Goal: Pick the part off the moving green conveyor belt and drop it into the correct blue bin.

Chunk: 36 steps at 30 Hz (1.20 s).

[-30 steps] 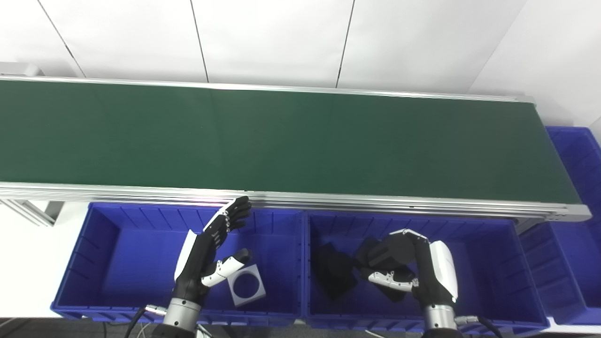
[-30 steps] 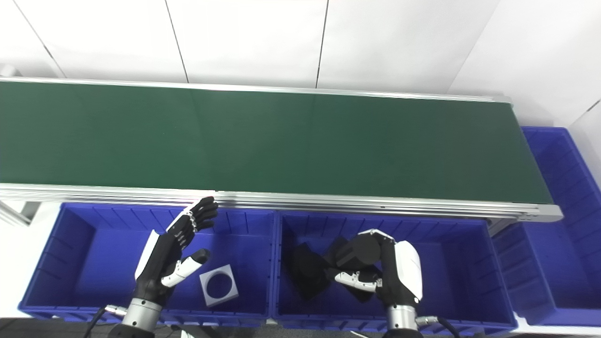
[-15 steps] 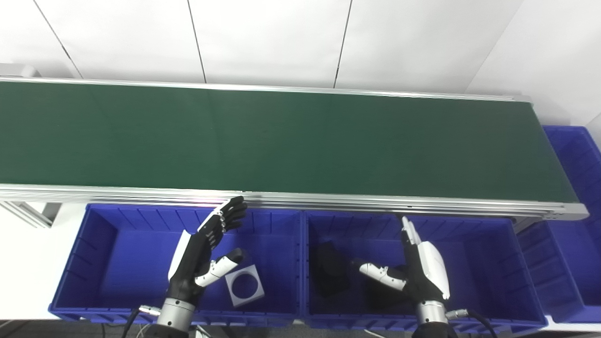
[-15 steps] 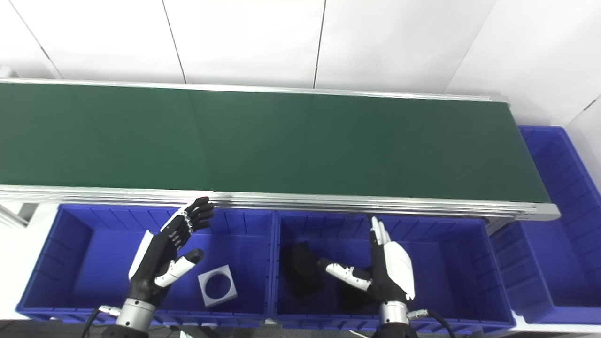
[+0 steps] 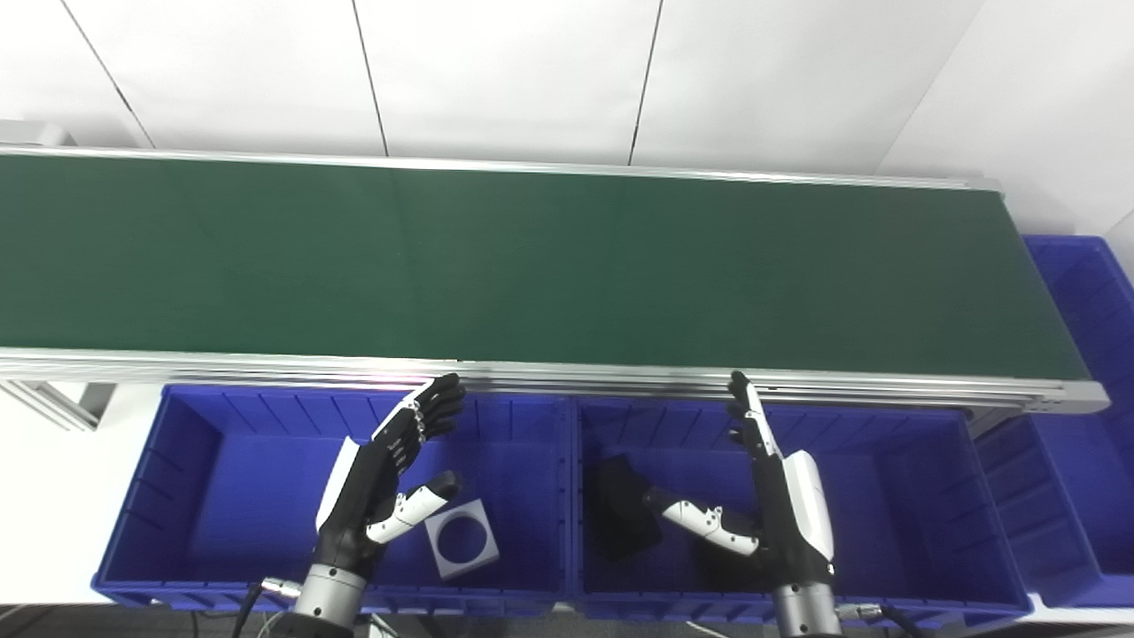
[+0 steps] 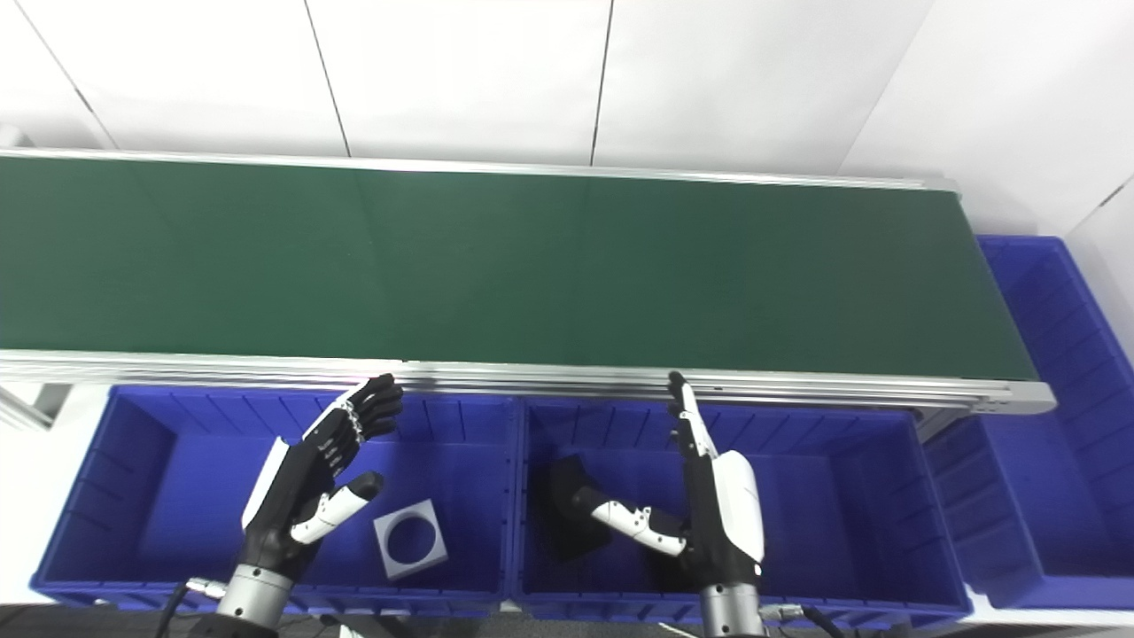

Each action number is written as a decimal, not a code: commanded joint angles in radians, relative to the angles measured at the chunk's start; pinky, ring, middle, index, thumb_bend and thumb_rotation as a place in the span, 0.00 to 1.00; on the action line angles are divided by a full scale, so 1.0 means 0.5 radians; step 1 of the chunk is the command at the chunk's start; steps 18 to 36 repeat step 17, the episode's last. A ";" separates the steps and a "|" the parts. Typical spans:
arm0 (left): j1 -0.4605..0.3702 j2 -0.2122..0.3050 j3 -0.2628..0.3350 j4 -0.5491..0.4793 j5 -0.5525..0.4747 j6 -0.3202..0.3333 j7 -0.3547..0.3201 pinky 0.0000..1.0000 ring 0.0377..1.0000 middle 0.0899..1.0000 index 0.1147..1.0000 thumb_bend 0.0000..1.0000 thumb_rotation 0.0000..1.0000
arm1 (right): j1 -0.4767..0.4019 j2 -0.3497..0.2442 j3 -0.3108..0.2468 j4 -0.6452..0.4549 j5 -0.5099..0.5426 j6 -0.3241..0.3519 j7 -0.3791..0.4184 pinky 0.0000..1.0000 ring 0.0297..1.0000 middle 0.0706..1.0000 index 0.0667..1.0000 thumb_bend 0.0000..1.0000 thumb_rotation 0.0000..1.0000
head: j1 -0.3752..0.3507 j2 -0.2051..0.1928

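The green conveyor belt point(image 5: 549, 257) carries no part. My right hand point(image 5: 772, 496) is open and empty over the middle blue bin point(image 5: 904, 514), fingers stretched up toward the belt's near rail. A black part point(image 5: 625, 518) lies in that bin left of the hand; a second dark part point(image 5: 713, 567) lies partly hidden under the hand. My left hand point(image 5: 390, 474) is open and empty over the left blue bin point(image 5: 221, 496). A grey square part with a round hole point(image 5: 461, 549) lies in that bin beside its thumb.
A third blue bin point(image 5: 1085, 301) stands at the belt's right end. The belt's aluminium rail point(image 5: 266, 365) runs just above both near bins. A white panelled wall point(image 5: 505, 80) is behind the belt.
My right hand, shut on a black part one second ago, has opened and let it fall into the middle bin; its fingers now point up. The left hand has barely moved.
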 commanded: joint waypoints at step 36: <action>-0.002 0.013 -0.008 -0.004 0.049 -0.067 0.016 0.80 0.83 0.84 0.83 0.71 0.68 | 0.051 0.075 -0.021 -0.011 0.134 -0.158 0.169 0.76 0.86 0.90 0.92 0.84 0.54 | 0.116 -0.088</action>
